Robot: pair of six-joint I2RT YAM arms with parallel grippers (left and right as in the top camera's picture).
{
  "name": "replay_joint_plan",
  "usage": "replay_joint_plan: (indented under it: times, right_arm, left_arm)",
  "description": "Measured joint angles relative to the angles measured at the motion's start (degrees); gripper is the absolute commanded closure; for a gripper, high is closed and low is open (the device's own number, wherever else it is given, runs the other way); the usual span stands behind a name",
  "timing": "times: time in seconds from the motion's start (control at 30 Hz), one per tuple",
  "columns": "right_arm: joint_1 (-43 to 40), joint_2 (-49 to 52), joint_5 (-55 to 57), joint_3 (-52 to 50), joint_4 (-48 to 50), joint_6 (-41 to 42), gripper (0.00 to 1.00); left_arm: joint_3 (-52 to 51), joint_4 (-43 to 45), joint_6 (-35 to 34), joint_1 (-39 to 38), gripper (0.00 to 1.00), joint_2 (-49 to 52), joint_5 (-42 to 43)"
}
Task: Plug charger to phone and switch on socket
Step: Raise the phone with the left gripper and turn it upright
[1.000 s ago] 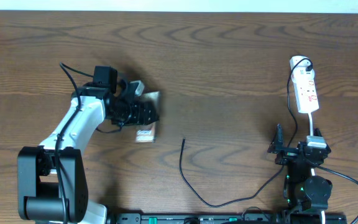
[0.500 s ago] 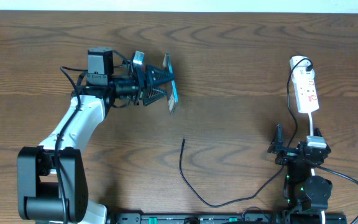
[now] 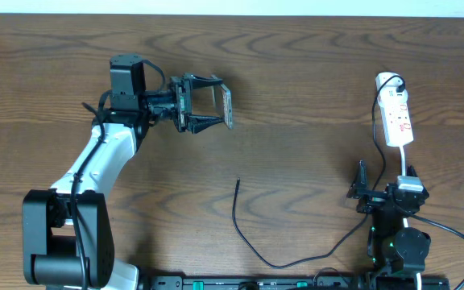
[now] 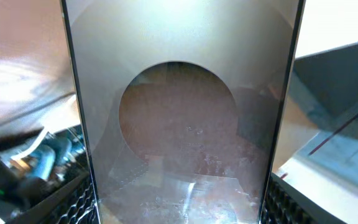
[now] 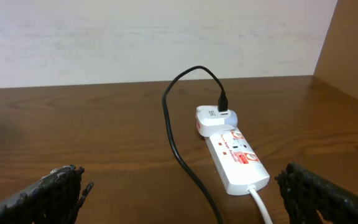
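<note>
Pinching phone (image 3: 226, 107) across its width, left claw (image 3: 218, 107) holds slab edge-up. Rigid, glossy, slippery, fragile. Charger (image 3: 248, 242) limp, light, on bench (image 3: 312, 72) between claws; take just behind tip. Right claw (image 3: 362, 188) spread, empty.

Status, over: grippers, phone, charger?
Left gripper shut on phone, held above table. Right gripper open, facing socket. Charger tip loose on table. Nothing blocking.
</note>
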Motion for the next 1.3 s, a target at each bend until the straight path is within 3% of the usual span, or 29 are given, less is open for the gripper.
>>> replay_joint_plan:
  times: [0.3,1.3]
  right_arm:
    - [0.00,0.00,0.00,0.00,0.00,-0.02,0.01]
    - [0.00,0.00,0.02,0.00,0.00,0.00,0.01]
  left_arm:
    - [0.00,1.38,-7.04,0.00,0.93,0.00,0.02]
    - [0.00,1.33,-8.70,0.00,0.93,0.00,0.22]
